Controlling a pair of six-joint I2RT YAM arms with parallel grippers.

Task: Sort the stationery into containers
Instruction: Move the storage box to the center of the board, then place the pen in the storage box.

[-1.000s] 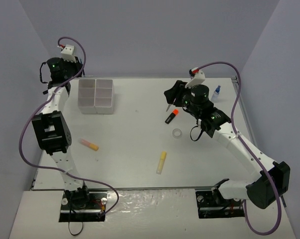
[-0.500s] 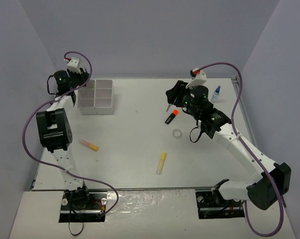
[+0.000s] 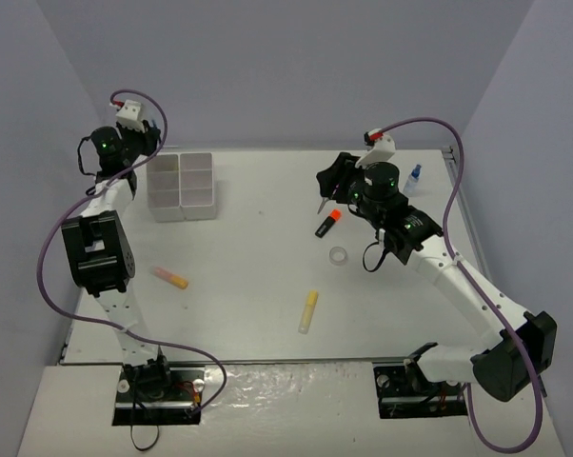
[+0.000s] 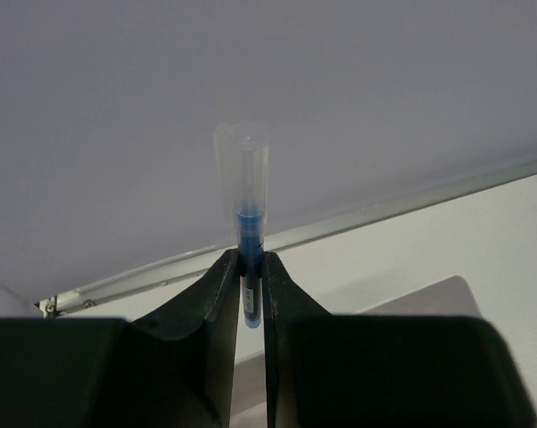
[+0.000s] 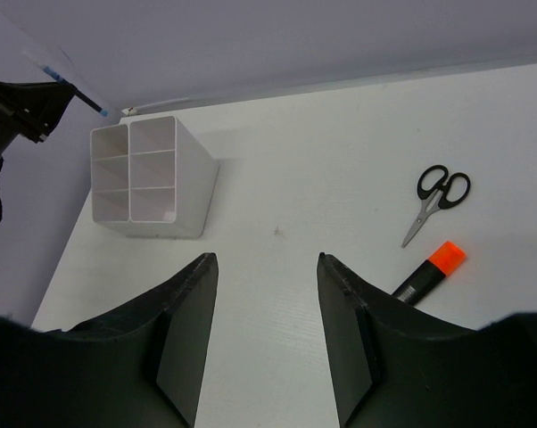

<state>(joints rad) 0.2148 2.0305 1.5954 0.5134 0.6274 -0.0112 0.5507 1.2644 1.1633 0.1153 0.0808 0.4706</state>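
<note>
1. Yellow cylindrical stick point(image 3: 308, 311) lies flat on the white table point(image 3: 248, 286), nearest the arm bases, centre-right.
2. Short pink-and-yellow piece point(image 3: 169, 277) lies flat on the left side, well apart from the stick.
3. Clear tape ring point(image 3: 339, 254) lies flat, just nearer than the orange-black marker point(image 3: 327, 224), not touching it.
4. Black-handled scissors point(image 5: 438, 196) lie blades shut just beyond the marker, with a gap between them.
5. Right gripper point(image 5: 267, 267) hangs above the table near the scissors and marker, fingers partly spread, nothing between them.
6. Small blue-capped bottle point(image 3: 415, 178) stands upright at the far right.
7. White translucent six-compartment plastic tray point(image 3: 183, 214) sits far left, openings up.
8. Left gripper point(image 4: 251, 267) is raised beside the tray's far-left corner, fingers pinched narrow on a clear-barrelled blue pen point(image 4: 242, 169) that pokes out past the tips.
</note>
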